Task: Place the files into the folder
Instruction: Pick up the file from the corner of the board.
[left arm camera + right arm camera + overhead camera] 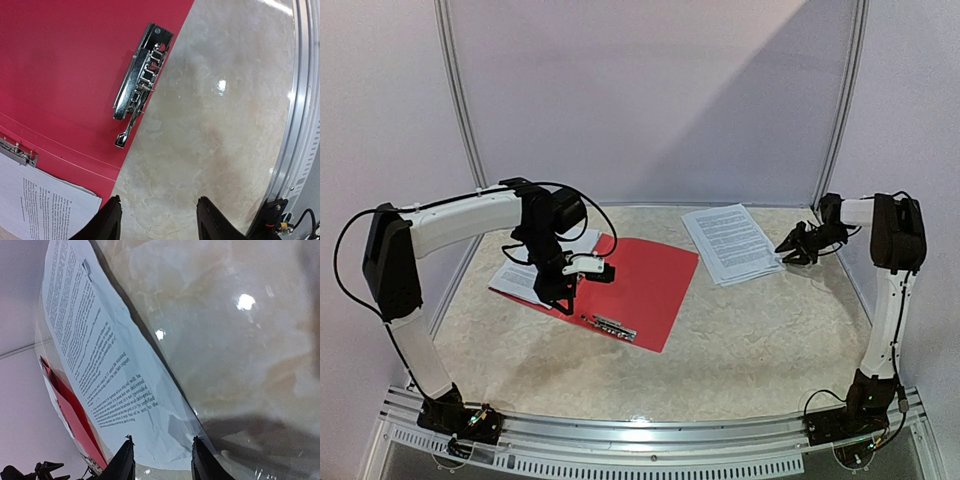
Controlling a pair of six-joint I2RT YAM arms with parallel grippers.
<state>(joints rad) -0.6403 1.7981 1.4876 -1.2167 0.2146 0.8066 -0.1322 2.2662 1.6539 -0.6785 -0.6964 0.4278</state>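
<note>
Rail (650,432) of grey metal runs along the near edge, then it's a beige marbled surface (750,350) with plain pale walls (650,100) behind. Red folder (645,285) lies open and flat about mid-surface, with a silver clip (613,326) at its 6 o'clock edge. The left wrist view catches what the arm blocks from above: printed sheets (45,205) overlapping the folder's 9 o'clock side, and the left jaws spread with nothing between them. Further back, at 2 o'clock on the surface, the files (730,242) sit stacked. The right jaws hover at their 3 o'clock edge, released too.
</note>
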